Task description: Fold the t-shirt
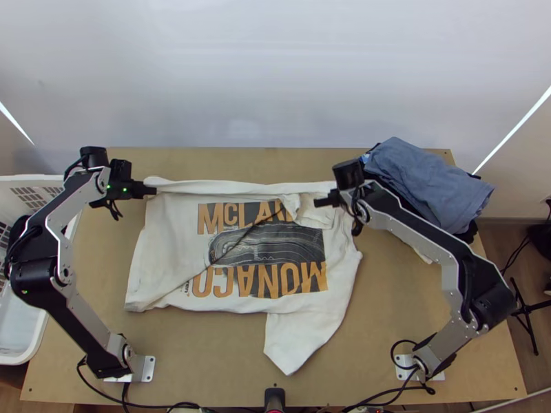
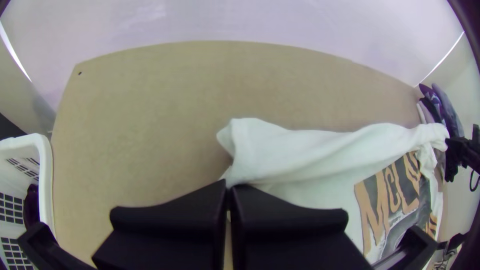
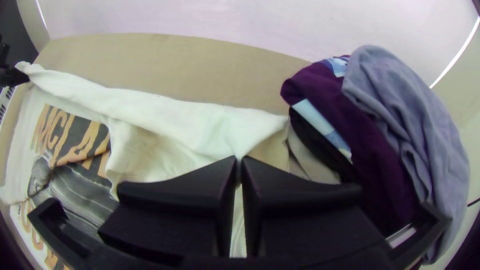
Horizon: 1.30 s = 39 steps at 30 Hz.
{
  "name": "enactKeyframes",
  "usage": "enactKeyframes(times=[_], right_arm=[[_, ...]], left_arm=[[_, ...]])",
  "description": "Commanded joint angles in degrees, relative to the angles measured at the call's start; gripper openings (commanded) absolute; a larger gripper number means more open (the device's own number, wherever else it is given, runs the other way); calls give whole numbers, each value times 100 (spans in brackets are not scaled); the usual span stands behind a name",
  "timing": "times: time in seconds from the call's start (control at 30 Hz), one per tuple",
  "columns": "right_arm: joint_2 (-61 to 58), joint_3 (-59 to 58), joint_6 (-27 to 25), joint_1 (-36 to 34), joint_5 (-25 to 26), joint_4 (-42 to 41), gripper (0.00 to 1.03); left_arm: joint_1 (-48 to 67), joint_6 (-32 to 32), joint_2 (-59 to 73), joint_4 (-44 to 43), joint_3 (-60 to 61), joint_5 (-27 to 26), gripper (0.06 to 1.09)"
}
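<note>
Okay, left to right: basket [image 2: 46, 167] sits beside the work on the left, probably kept off the folding area on purpose. Our left end effector [image 1: 153, 191] is clenched on the t-shirt [image 1: 172, 237] near its far-left corner. Shirt lies on the table [image 1: 386, 310], between the arms, print up, mostly spread, a loose roll along the far edge, one flap sticking out toward the near edge, likely a sleeve. Our right end effector [image 3: 239, 159] is pinched on the same far edge, right of the print, cloth bunched beside it. We read the two spaced grips as a way to keep that edge straight for a fold. Clothes pile [image 1: 427, 179] sits far right, so we should watch for snagging it
</note>
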<state>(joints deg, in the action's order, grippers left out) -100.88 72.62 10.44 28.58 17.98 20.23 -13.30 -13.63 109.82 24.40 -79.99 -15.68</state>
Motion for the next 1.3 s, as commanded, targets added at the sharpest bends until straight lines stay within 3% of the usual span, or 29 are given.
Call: enactKeyframes(times=[0.0, 0.73, 0.77, 0.8, 0.83, 0.87, 0.9, 0.93, 1.0, 1.1, 1.17, 1.27], right_arm=[[227, -573, 178, 157, -5, 60, 3], [332, -1646, 644, 201, 233, -221, 3], [332, -1628, 644, 183, 259, -221, 3], [341, -1584, 626, 183, 268, -221, 3], [394, -1531, 617, 192, 268, -212, 7], [499, -1531, 609, 210, 268, -133, 23], [649, -1575, 609, 218, 259, -98, 44], [824, -1611, 591, 227, 259, -72, 50], [1255, -1698, 600, 254, 259, -10, 51], [1897, -1672, 705, 438, 241, 526, 62], [2292, -1496, 1039, 684, 224, 1238, 69], [2846, -1312, 1892, 1027, 241, 2082, 69]], left_arm=[[-129, -237, -215, 65, 396, -102, 10], [-76, -307, -1736, 126, 2347, -277, 10], [-76, -237, -1771, 82, 2365, -277, 14], [-76, -114, -1780, 91, 2330, -269, 34], [-76, -123, -1806, 170, 2303, -277, 60], [-85, -149, -1841, 214, 2277, -269, 87], [-94, -131, -1859, 275, 2215, -269, 101], [-111, -140, -1885, 442, 2127, -269, 101], [-226, -123, -1982, 372, 2084, -286, 104], [-401, 62, -2026, 319, 1969, -295, 104], [-489, 211, -2052, 328, 1855, -304, 104], [-577, 449, -2175, 434, 1679, -313, 104]])
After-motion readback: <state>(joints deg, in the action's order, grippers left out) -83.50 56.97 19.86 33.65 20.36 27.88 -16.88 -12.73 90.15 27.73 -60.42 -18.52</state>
